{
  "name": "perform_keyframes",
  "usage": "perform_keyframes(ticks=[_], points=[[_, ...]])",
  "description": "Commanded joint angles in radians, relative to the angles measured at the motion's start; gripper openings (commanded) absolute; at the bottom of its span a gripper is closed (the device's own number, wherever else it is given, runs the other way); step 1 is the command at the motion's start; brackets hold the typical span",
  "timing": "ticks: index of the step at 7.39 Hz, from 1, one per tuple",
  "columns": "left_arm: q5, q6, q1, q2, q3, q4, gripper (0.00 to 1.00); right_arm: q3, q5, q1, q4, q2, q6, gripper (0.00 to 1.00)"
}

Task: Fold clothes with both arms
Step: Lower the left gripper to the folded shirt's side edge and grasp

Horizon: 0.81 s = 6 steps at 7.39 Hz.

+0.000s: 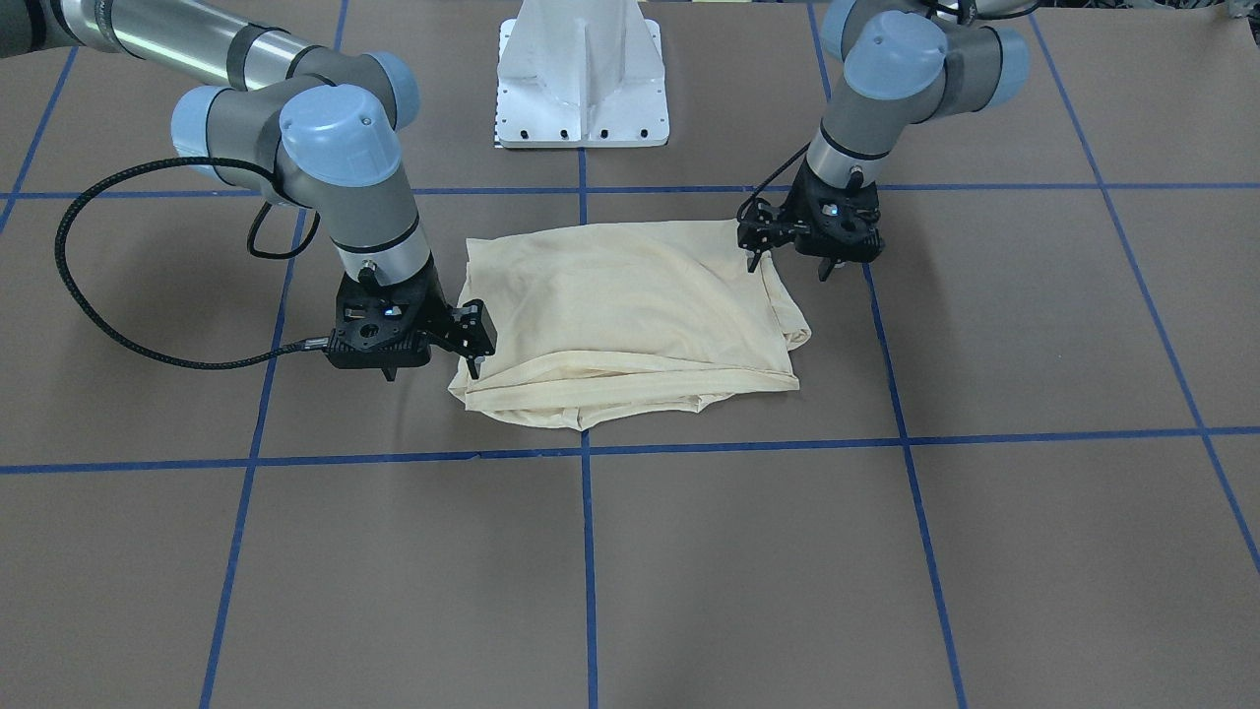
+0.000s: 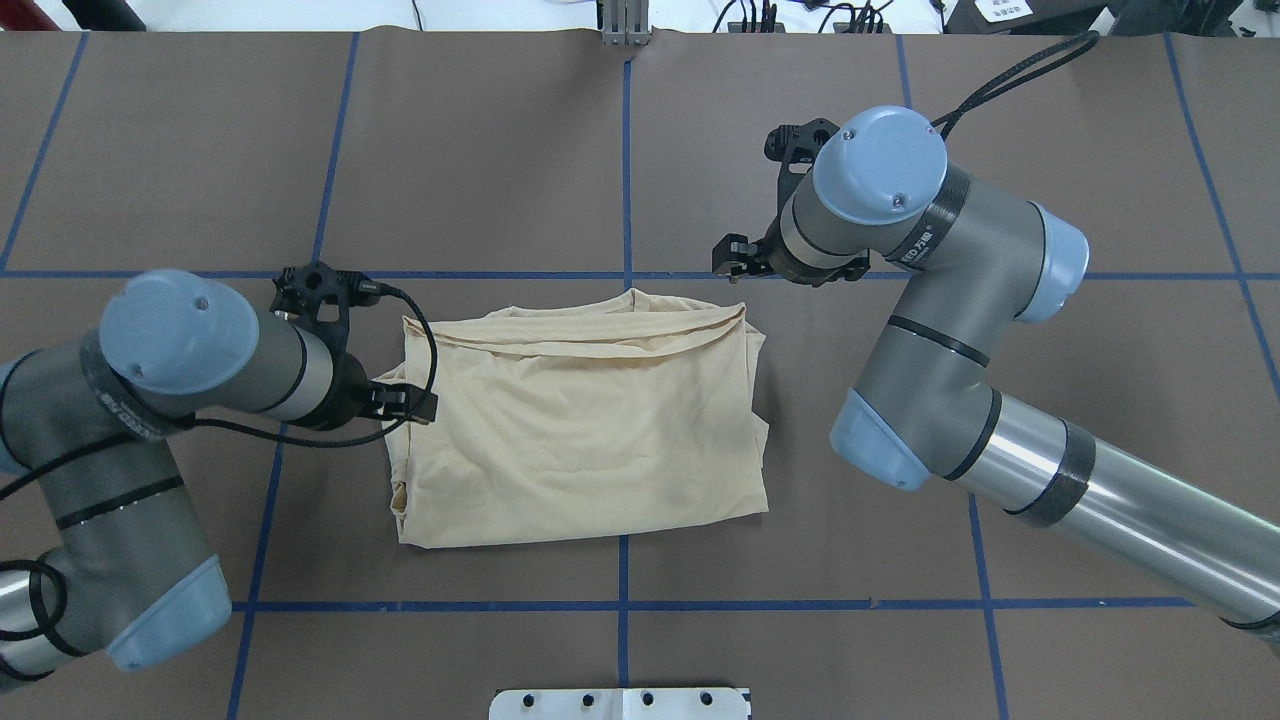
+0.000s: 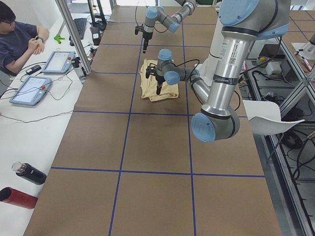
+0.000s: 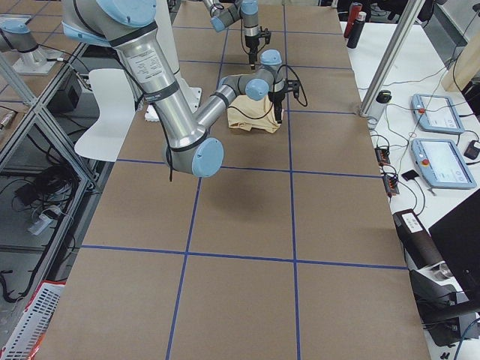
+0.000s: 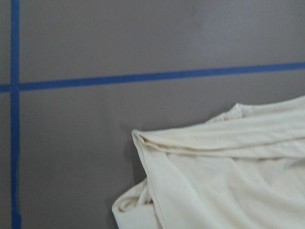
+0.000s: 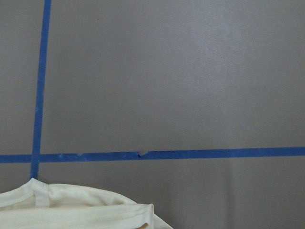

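Hovering in the front view, both tools are pointing down: the left gripper (image 1: 789, 264) is hanging wide and empty at the base-side corner of the shirt (image 1: 620, 305), and the right gripper (image 1: 433, 372) is doing likewise at the opposite corner. Overhead, the shirt is lying folded on the table (image 2: 620, 150), its long axis running side to side, with the left gripper nearer.

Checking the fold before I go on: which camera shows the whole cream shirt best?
Overhead exterior: the folded cream-yellow shirt lies whole, nearly every edge visible. Front-facing shows it whole too, more slanted. Side views show it small and partly hidden. Wrist views catch only corners.
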<state>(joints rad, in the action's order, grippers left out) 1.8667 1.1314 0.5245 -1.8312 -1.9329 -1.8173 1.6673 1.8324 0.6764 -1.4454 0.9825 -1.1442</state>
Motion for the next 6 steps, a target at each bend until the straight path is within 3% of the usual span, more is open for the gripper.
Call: perform_keyframes(ticks=[1, 3, 6], points=[[-0.079, 0.062, -0.131, 0.045, -0.006, -0.022, 0.99, 0.005, 0.002, 0.003, 0.0, 0.004, 0.003, 1.0], [-0.081, 0.09, -0.156, 0.044, -0.004, -0.031, 0.82, 0.005, 0.002, 0.003, 0.0, 0.004, 0.003, 1.0], [-0.075, 0.091, -0.158, 0.041, -0.006, -0.031, 0.3, 0.006, 0.001, 0.003, 0.0, 0.004, 0.003, 1.0]])
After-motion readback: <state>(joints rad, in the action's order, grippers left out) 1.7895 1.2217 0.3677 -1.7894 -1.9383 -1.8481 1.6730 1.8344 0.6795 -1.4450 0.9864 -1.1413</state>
